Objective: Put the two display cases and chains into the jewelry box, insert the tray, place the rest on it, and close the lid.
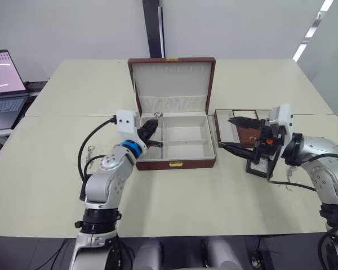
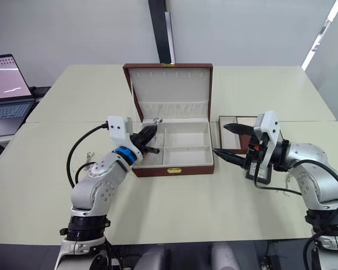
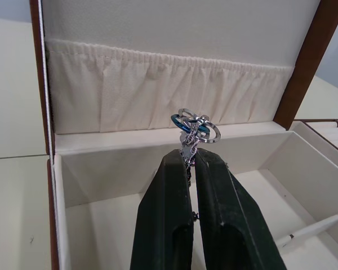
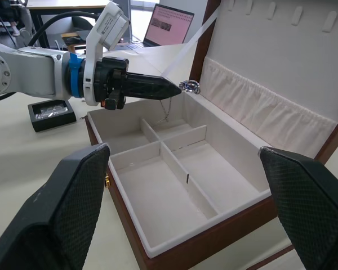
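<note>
While the lid point(image 1: 172, 84) of the jewelry box point(image 1: 177, 142) stands upright and open near the far middle of the table point(image 1: 174, 197), my left gripper point(image 3: 192, 160) is pressed together on the chains point(image 3: 192, 130), pinching them just below their rings. The rings sit above my fingertips point(image 3: 209, 169); a length of chain hangs over the box's left rear compartment, close to the gathered pocket. The four cream compartments look bare. My right gripper point(image 1: 232, 133) is spread wide, holding nothing, level with the box's right side. Behind it, the tray point(image 1: 241, 128) lies on the table just beside the box. One display case point(image 4: 51, 113) lies flat on the table left of the box.
</note>
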